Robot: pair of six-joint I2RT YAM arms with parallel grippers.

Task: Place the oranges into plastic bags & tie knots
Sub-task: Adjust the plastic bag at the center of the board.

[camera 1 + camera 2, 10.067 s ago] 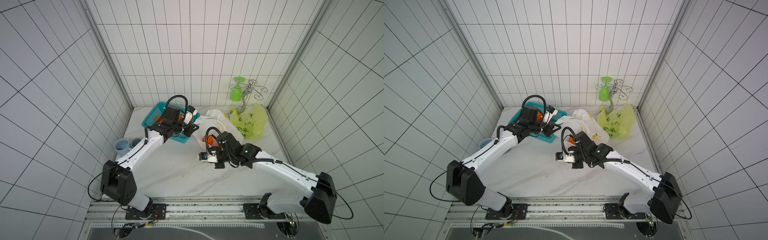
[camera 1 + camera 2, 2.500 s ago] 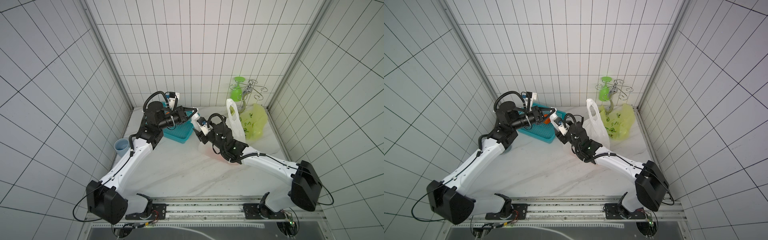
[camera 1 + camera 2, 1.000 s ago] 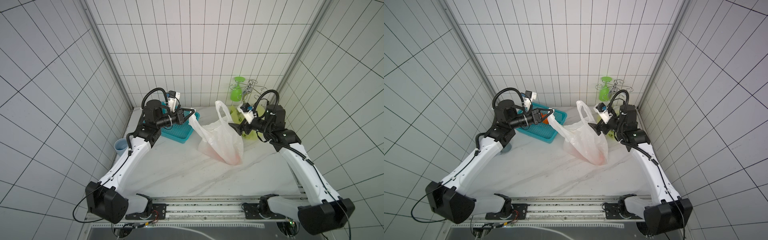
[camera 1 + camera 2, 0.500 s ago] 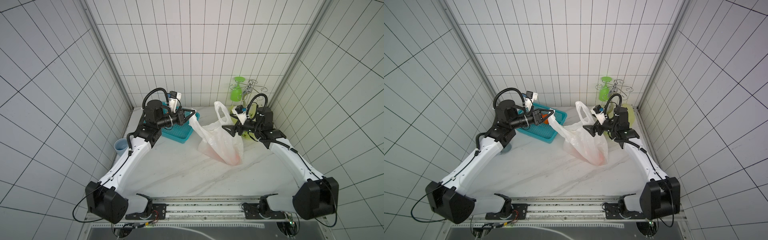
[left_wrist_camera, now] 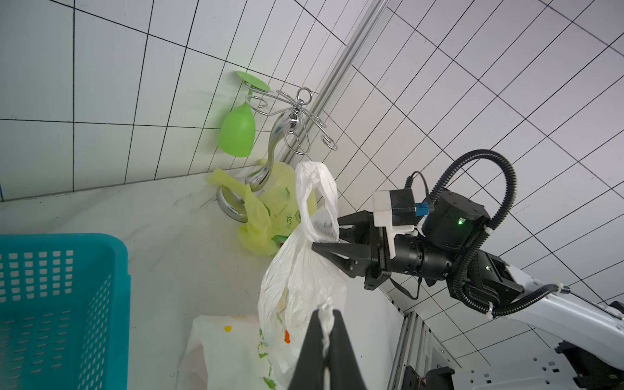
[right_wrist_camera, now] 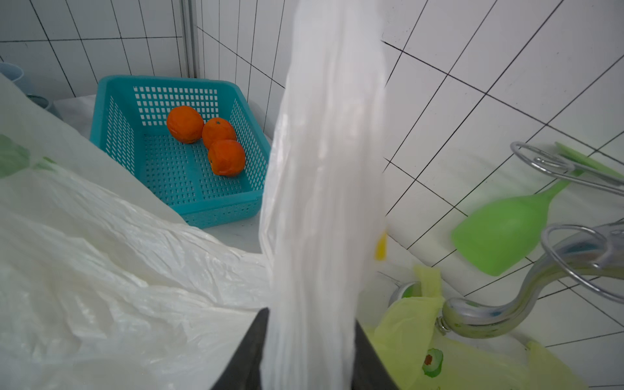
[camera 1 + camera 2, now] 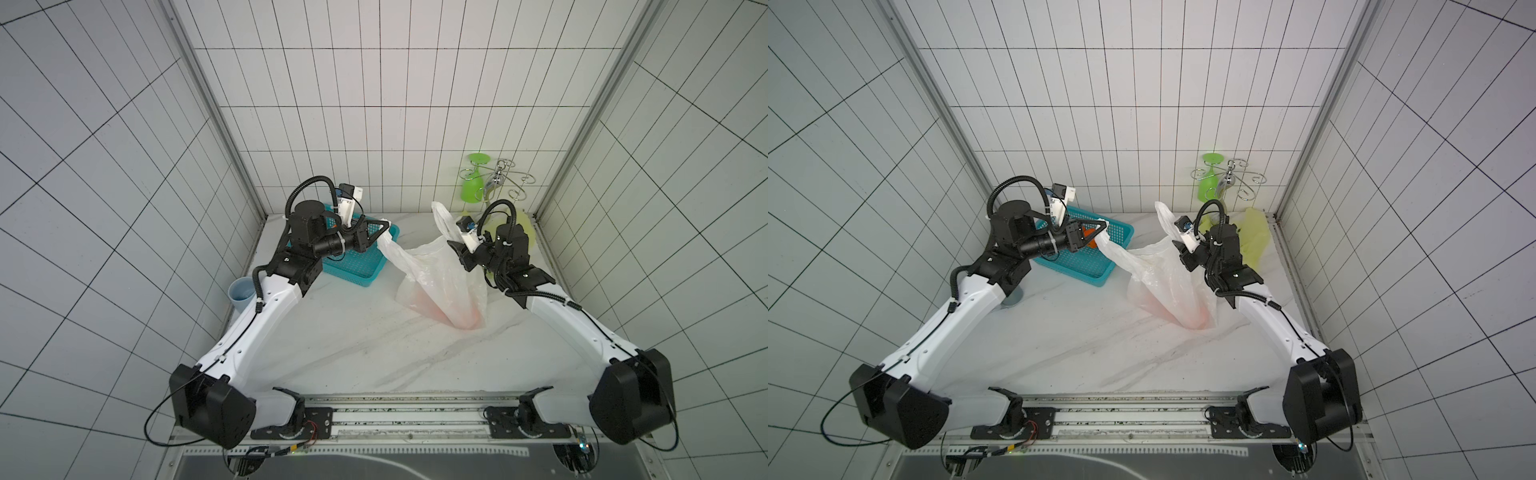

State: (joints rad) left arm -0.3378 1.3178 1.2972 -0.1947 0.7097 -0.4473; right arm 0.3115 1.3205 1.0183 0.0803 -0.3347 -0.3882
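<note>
Jaws of the left gripper [image 5: 326, 326] pinch one handle of the white bag [image 7: 440, 274] tight; those of the right gripper [image 5: 326, 233] stand narrow, pressing the other handle loop. The bag sits right of the middle of the counter [image 7: 332, 332], orange tint at its bottom. Knotting looks the step in hand: next the handles need crossing, gently. Three oranges [image 6: 219, 133] lie in the basket [image 6: 118, 135] at the back left corner.

White bag [image 7: 440, 282] upright, oranges [image 6: 216, 138] in basket [image 6: 223, 209]
</note>
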